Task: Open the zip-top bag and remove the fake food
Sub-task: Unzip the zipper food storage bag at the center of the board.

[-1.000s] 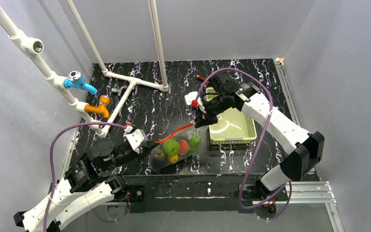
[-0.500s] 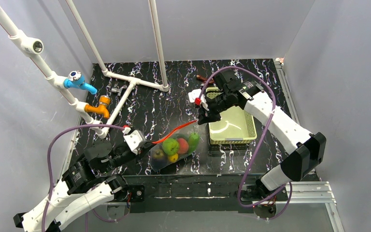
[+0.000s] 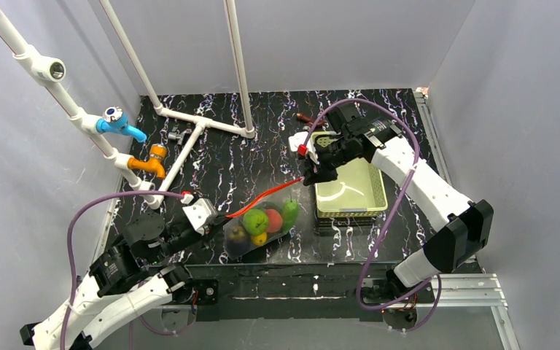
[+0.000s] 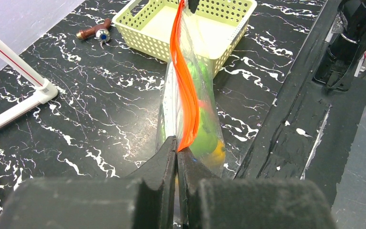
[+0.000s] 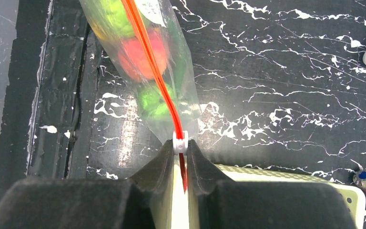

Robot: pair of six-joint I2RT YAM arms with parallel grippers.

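My left claw clamps one end of the clear crinkly zip-top bag of plastic fake food, my right claw its white slider; the red-orange zipper runs straight between them.

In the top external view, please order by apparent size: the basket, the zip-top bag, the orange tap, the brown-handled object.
1. basket and zip-top bag, too alike to rank
2. orange tap
3. brown-handled object
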